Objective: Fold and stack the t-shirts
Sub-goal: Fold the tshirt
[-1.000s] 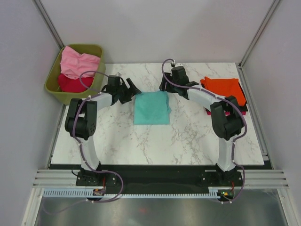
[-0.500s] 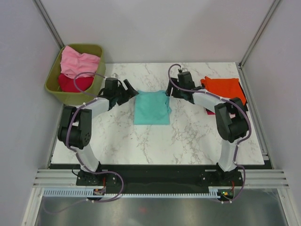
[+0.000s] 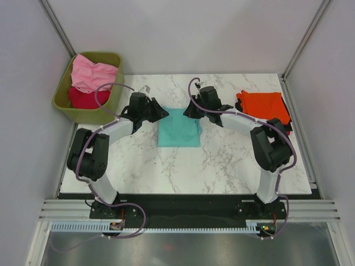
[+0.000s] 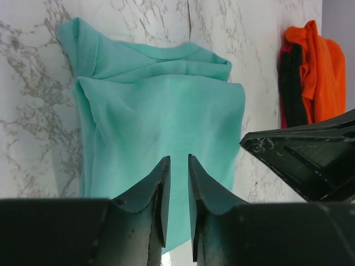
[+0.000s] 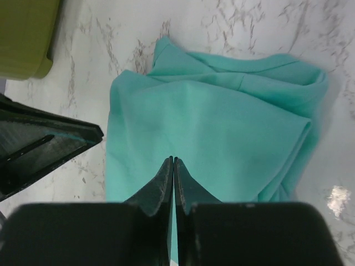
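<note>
A teal t-shirt (image 3: 178, 128) lies folded in the middle of the table, also in the left wrist view (image 4: 161, 111) and the right wrist view (image 5: 222, 122). My left gripper (image 3: 162, 114) is over its far left corner; its jaws (image 4: 178, 158) stand a narrow gap apart, with nothing seen between them. Over the far right corner my right gripper (image 3: 190, 109) has its tips (image 5: 173, 159) pressed together, and no cloth shows between them. An orange t-shirt (image 3: 263, 105) tops a stack at the right, with a black one (image 4: 291, 83) under it. Pink (image 3: 94, 73) and red (image 3: 83, 98) t-shirts fill the bin.
The olive-green bin (image 3: 66, 105) stands on the table's far left corner. Grey walls enclose the cell on three sides. White marble table (image 3: 222, 166) stretches in front of the teal shirt. The two grippers are close together, each in the other's wrist view.
Both grippers have moved inward onto the teal shirt's far edge. The right jaws have closed fully and the left jaws have narrowed from wide open to a slim gap.
</note>
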You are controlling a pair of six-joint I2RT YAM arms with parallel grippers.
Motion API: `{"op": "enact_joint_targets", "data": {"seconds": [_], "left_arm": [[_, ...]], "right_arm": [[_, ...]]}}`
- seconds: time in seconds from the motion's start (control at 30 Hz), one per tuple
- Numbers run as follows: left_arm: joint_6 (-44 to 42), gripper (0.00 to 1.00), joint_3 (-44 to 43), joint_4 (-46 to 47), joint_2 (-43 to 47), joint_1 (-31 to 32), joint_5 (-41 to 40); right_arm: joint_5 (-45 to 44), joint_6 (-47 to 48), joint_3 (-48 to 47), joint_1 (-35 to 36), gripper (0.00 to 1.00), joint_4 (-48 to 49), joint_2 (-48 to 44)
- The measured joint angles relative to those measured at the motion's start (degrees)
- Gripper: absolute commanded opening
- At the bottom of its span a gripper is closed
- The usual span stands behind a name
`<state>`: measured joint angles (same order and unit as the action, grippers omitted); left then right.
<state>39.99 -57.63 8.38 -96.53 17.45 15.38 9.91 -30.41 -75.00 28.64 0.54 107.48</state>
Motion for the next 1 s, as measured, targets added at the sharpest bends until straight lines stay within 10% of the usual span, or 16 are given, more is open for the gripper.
{"op": "enact_joint_targets", "data": {"seconds": [0.47, 0.67, 1.0], "left_arm": [[5.16, 0.18, -7.54, 3.50, -21.44, -8.63, 13.33], [5.27, 0.35, -6.21, 4.13, -18.58, -7.41, 13.07], [2.56, 0.38, -1.97, -1.75, -0.48, -1.77, 6.62]], "right_arm": [[9.53, -7.06, -3.06, -10.25, 0.00, 2.34, 15.26], [9.42, -7.61, -2.78, -11.02, 0.29, 2.89, 14.71], [9.35, -6.12, 3.17, -7.45, 0.25, 3.41, 0.00]]}}
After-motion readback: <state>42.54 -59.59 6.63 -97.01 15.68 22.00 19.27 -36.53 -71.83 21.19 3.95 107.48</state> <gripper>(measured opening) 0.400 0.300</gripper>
